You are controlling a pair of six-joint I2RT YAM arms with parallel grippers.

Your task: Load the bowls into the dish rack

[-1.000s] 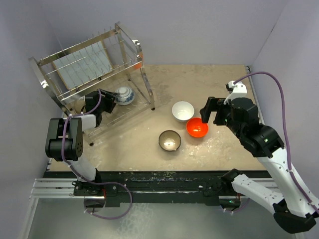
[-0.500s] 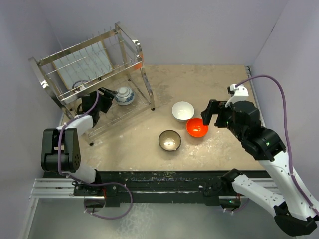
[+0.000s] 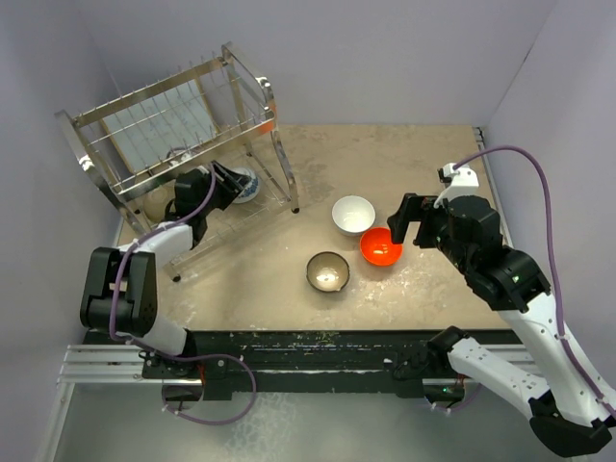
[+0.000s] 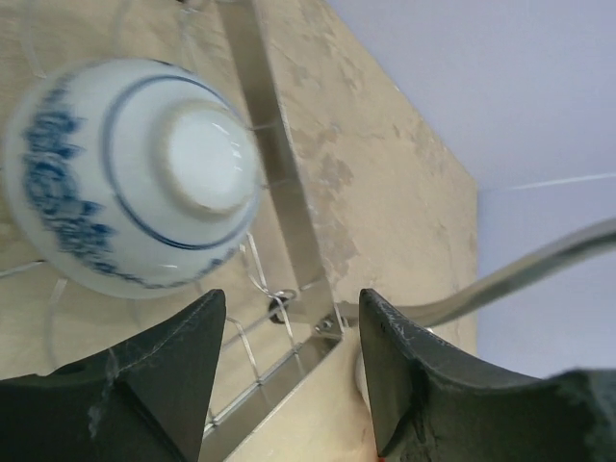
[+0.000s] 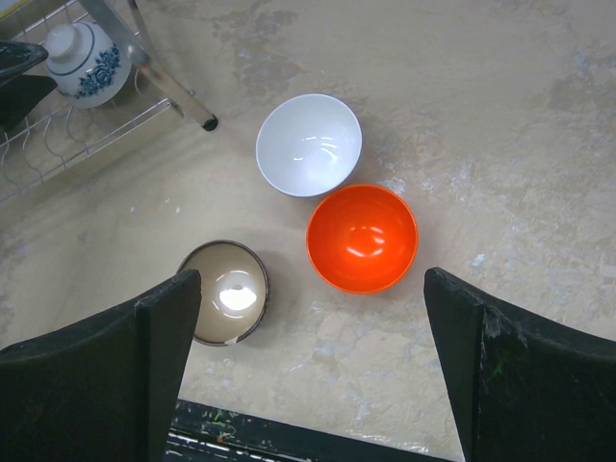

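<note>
Top external view: blue-and-white patterned bowl (image 3: 248, 185) sits in the shiny wire dish rack (image 3: 284, 173); white bowl (image 3: 353, 214), orange bowl (image 3: 381, 247), brown bowl (image 3: 328, 271) wait outside; left gripper (image 4: 289, 308), right gripper (image 5: 310, 279) gape empty

Table (image 3: 433, 164) (scuffed): dish rack (image 3: 164, 120), white bowl (image 3: 353, 215), orange bowl (image 3: 381, 247), brown bowl (image 3: 328, 271).
</note>
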